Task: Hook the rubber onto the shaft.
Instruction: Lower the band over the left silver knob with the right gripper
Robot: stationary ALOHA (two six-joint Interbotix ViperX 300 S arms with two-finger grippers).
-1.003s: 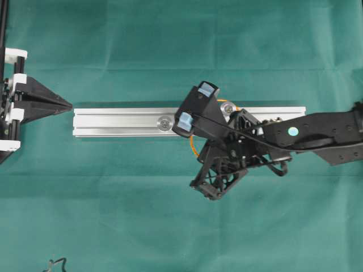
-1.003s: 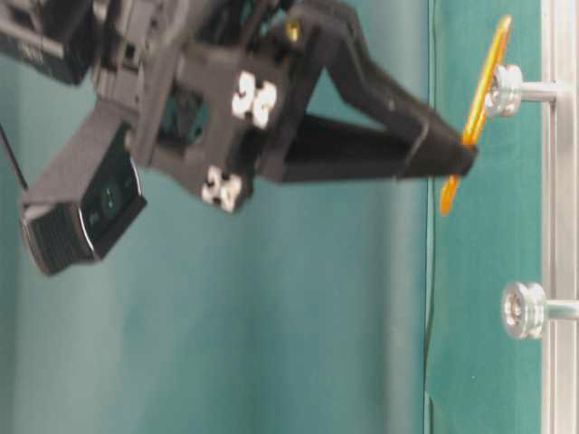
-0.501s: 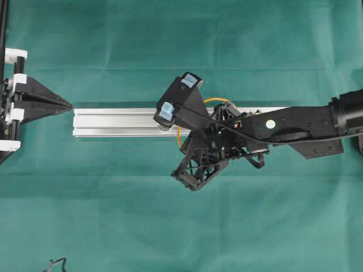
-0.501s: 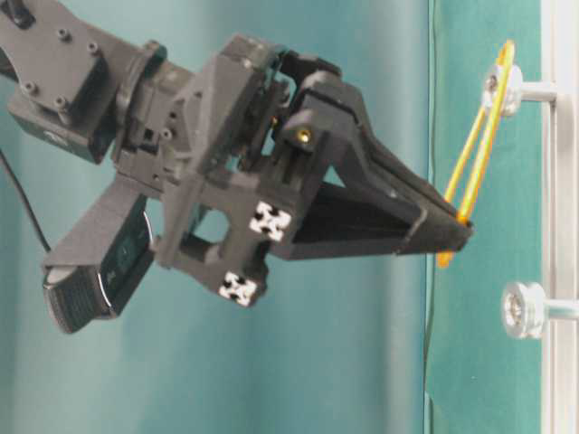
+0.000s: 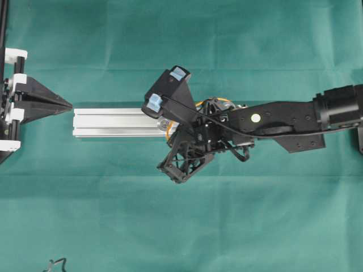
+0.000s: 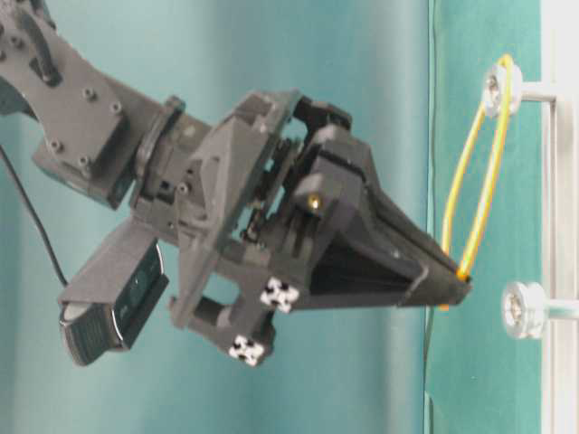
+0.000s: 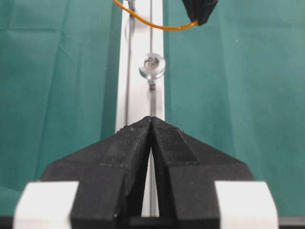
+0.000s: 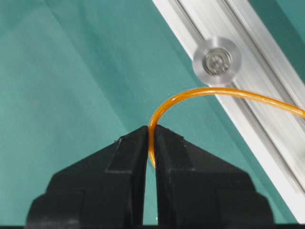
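One end of the orange rubber (image 6: 455, 185) is looped round the far shaft (image 6: 500, 86) on the aluminium rail (image 6: 561, 199). It runs in a loose curve to my right gripper (image 6: 457, 282), which is shut on its other end. That end hangs just above and beside the second shaft (image 6: 523, 310), apart from it. In the right wrist view the rubber (image 8: 190, 94) curves out of the shut right gripper (image 8: 151, 129) past that shaft (image 8: 217, 61). My left gripper (image 7: 151, 119) is shut and empty at the rail's left end (image 5: 113, 123), facing the shaft (image 7: 152, 66).
Green cloth covers the table around the rail. The right arm (image 5: 283, 116) lies over the rail's right half. A small dark object (image 5: 55, 264) sits at the front left edge.
My right gripper has moved left along the rail with the rubber, drawing the loop from the far shaft towards the second shaft. The left gripper has not moved.
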